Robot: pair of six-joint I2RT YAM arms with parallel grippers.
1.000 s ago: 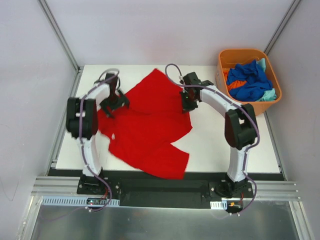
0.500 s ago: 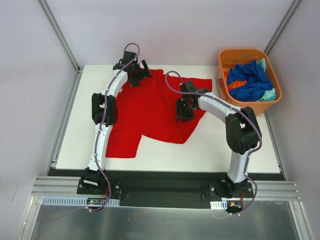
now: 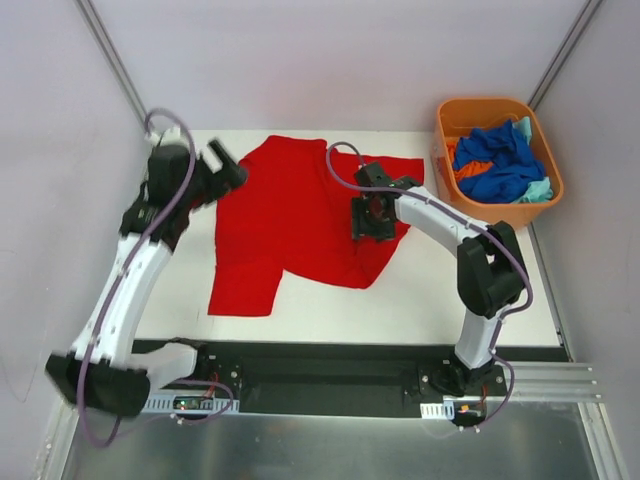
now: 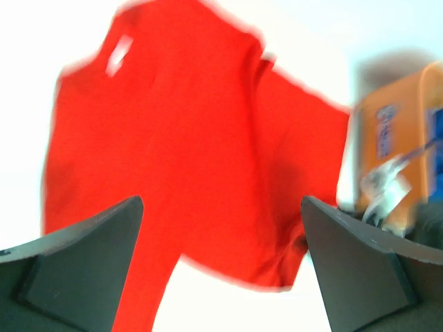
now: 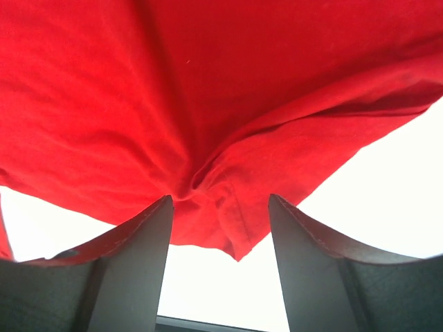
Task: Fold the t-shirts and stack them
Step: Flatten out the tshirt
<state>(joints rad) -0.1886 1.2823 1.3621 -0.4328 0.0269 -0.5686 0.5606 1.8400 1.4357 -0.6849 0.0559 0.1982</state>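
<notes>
A bright red t-shirt [image 3: 290,215] lies spread on the white table [image 3: 450,290], its right side bunched into a fold. My right gripper [image 3: 372,215] sits low over that fold. In the right wrist view it [image 5: 220,200] is open, and the creased corner of the red t-shirt [image 5: 228,207] lies loose between the fingers. My left gripper [image 3: 228,163] is raised off the shirt's far left corner, wide open and holding nothing. The left wrist view is blurred, with that gripper [image 4: 221,204] looking down on the red shirt [image 4: 180,131]. Royal blue [image 3: 495,160], orange [image 3: 462,172] and pale teal [image 3: 540,188] shirts are heaped in the tub.
The rigid orange plastic tub [image 3: 445,118] stands off the table's far right corner and appears at the right edge of the left wrist view as the tub [image 4: 398,131]. Metal frame posts rise at both far corners. White table shows in front of and to the right of the shirt.
My right gripper has opened and let go of the red shirt. My left arm rose from the shirt's far left corner. The shirt now lies spread flatter.
</notes>
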